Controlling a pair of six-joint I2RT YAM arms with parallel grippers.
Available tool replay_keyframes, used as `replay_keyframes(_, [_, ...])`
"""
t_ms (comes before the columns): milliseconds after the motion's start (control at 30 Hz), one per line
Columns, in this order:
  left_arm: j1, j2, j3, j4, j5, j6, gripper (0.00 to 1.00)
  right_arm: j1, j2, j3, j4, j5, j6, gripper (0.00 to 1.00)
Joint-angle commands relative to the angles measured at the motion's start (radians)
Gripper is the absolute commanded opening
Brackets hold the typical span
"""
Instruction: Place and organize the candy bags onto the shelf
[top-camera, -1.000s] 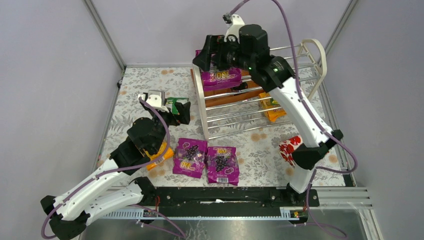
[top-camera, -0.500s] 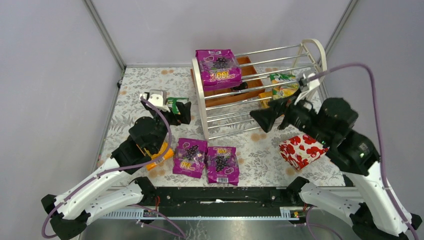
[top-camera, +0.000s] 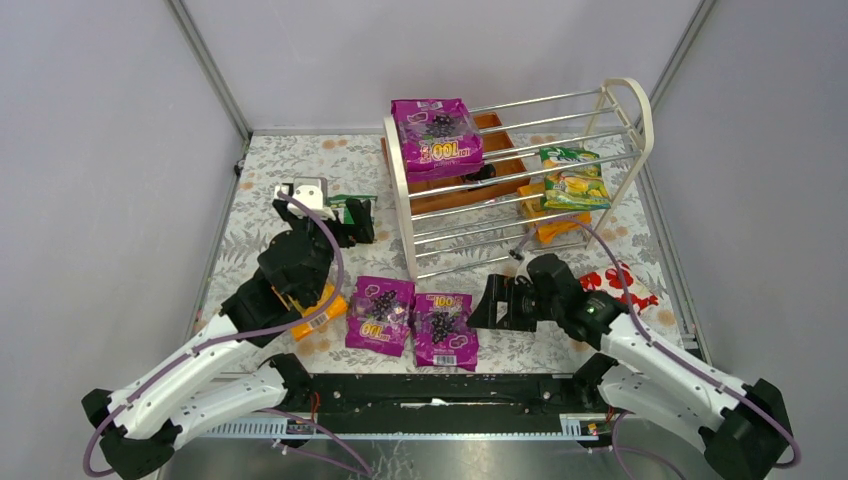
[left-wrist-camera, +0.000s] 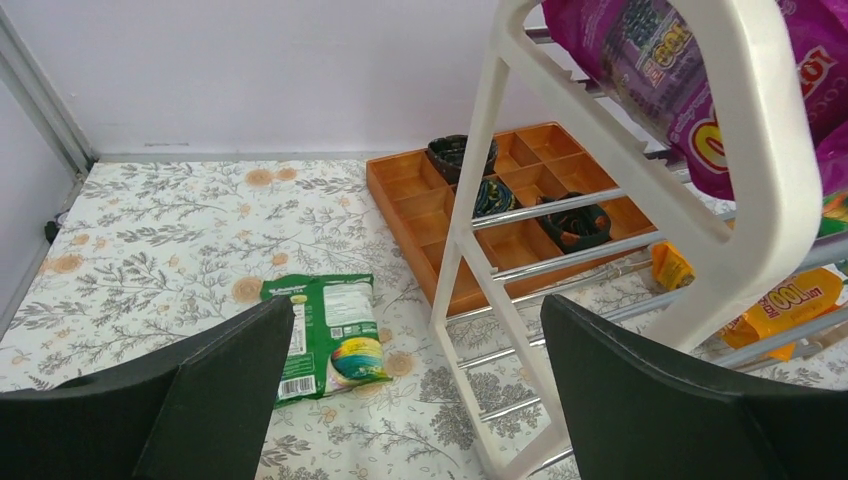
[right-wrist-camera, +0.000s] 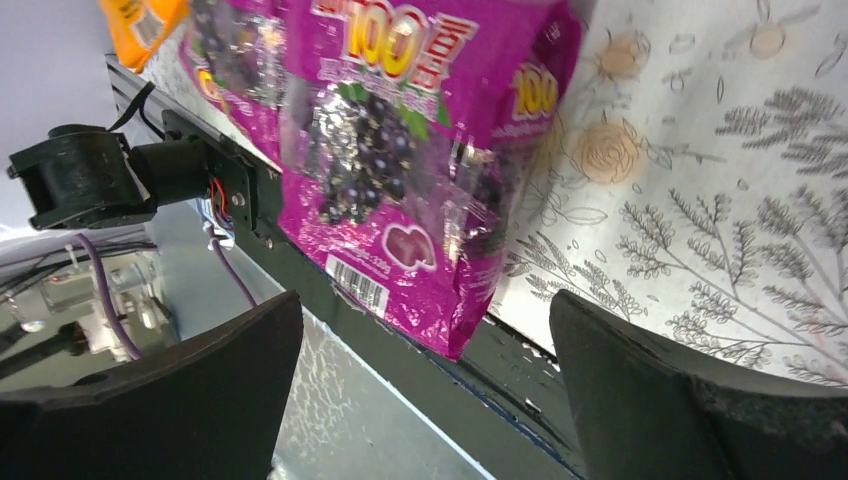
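Looks past wide-spread fingers, nothing held, onto a magenta grape bag lying flat on the flowered surface, between and beyond both tips. Shows a second magenta bag, an orange bag and a black rail beyond the finger at the view's left.

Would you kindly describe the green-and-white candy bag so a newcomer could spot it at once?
Find the white shelf. Just left of it, flat on the floral cloth, lies the green-and-white candy bag. It is the only green bag off the shelf.
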Motion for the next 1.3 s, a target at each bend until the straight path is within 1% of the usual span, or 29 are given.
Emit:
replay_keyframes(0, [0.015,0.001,-0.021,0.060,-0.026,0.026,0.99,0.006,0.032,-0.069,0.144,-0.056,0.149,1.00])
replay_keyframes(67, [0.022,0.008,-0.025,0.059,-0.023,0.025,0.99,0.006,0.057,-0.129,0.225,-0.064,0.216,1.00])
replay_keyframes(167, [0.033,0.011,-0.031,0.060,-0.004,0.014,0.99,0.010,0.071,-0.234,0.399,-0.065,0.340,1.00])
replay_keyframes(267, [0.046,0.013,-0.039,0.062,0.012,0.008,0.99,0.019,0.079,-0.297,0.509,-0.022,0.422,1.00])
replay_keyframes(367, [0.057,0.023,-0.037,0.062,0.026,0.005,0.99,0.030,0.126,-0.324,0.575,0.028,0.438,1.00])
replay_keyframes(433, [0.071,0.030,-0.034,0.061,0.046,0.000,0.99,0.033,0.177,-0.349,0.655,0.040,0.448,0.99])
replay_keyframes(533, [0.086,0.032,-0.031,0.057,0.062,-0.011,0.99,0.051,0.262,-0.374,0.794,0.064,0.450,0.96])
replay_keyframes(600, [0.088,0.028,-0.033,0.055,0.063,-0.013,0.99,0.072,0.312,-0.373,0.835,0.103,0.435,0.95])
replay_keyframes(700, [0.090,0.026,-0.035,0.058,0.065,-0.013,0.99,0.086,0.395,-0.389,0.947,0.139,0.428,0.86])
replay_keyframes(767, [0.092,0.029,-0.036,0.058,0.069,-0.015,0.99,0.097,0.447,-0.410,1.052,0.163,0.426,0.77])
replay_keyframes(800, [0.093,0.031,-0.037,0.057,0.070,-0.014,0.99,0.111,0.470,-0.422,1.123,0.182,0.418,0.75])
replay_keyframes(867, [0.094,0.038,-0.035,0.058,0.070,-0.012,0.99,0.137,0.506,-0.427,1.198,0.219,0.384,0.73])
replay_keyframes(967, [0.096,0.041,-0.035,0.056,0.072,-0.013,0.99,0.164,0.541,-0.433,1.272,0.270,0.342,0.67])
replay_keyframes(1100, [0.095,0.042,-0.036,0.056,0.074,-0.012,0.99,0.178,0.599,-0.452,1.383,0.301,0.350,0.60])
replay_keyframes(1133, [0.095,0.041,-0.036,0.056,0.074,-0.012,0.99,0.178,0.609,-0.454,1.392,0.307,0.351,0.57])
replay_keyframes(1267, [0.095,0.039,-0.036,0.054,0.076,-0.015,0.99,0.178,0.615,-0.454,1.398,0.307,0.346,0.52])
